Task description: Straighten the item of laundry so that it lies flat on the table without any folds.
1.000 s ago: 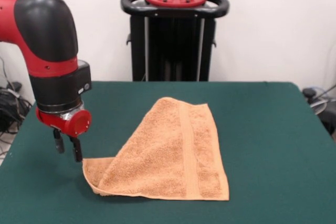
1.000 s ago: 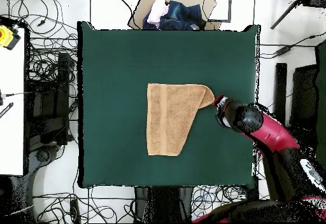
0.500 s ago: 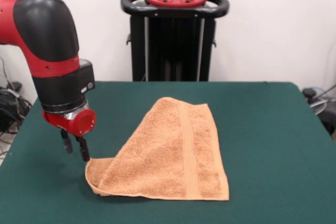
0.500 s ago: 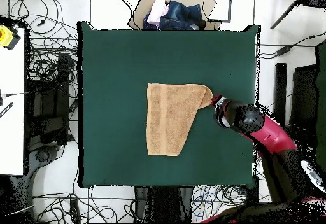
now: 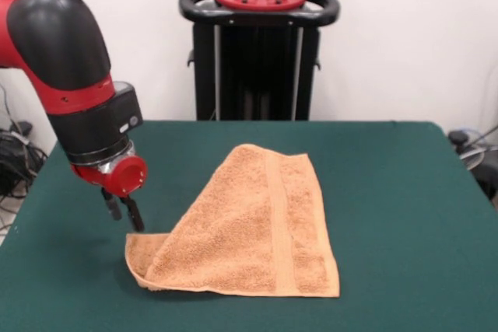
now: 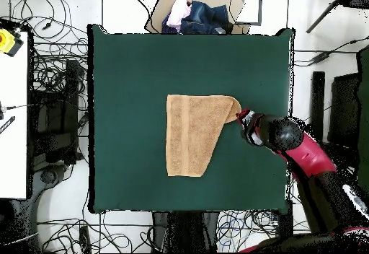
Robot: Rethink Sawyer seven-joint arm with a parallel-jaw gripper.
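Note:
The orange-tan towel point(image 5: 257, 227) lies near the middle of the green table point(image 5: 389, 192). Its left part is folded over on a diagonal, so it forms a slanted shape with a rounded folded corner at the front left. A woven band runs down its right part. My gripper point(image 5: 124, 211) hangs tilted just above and left of that folded corner, fingers a little apart, holding nothing. In the overhead view the towel point(image 6: 191, 132) is a trapezoid on the table point(image 6: 137, 63), and the gripper point(image 6: 241, 116) is at its pointed right corner.
The black pedestal point(image 5: 259, 52) stands behind the table's far edge. In the overhead view a box of clothes point(image 6: 193, 13) sits beyond the table's top edge, cables cover the floor, and a white bench point(image 6: 14, 114) stands at the left.
The gripper has moved a little toward the towel's folded corner and tilted more. The towel has barely shifted.

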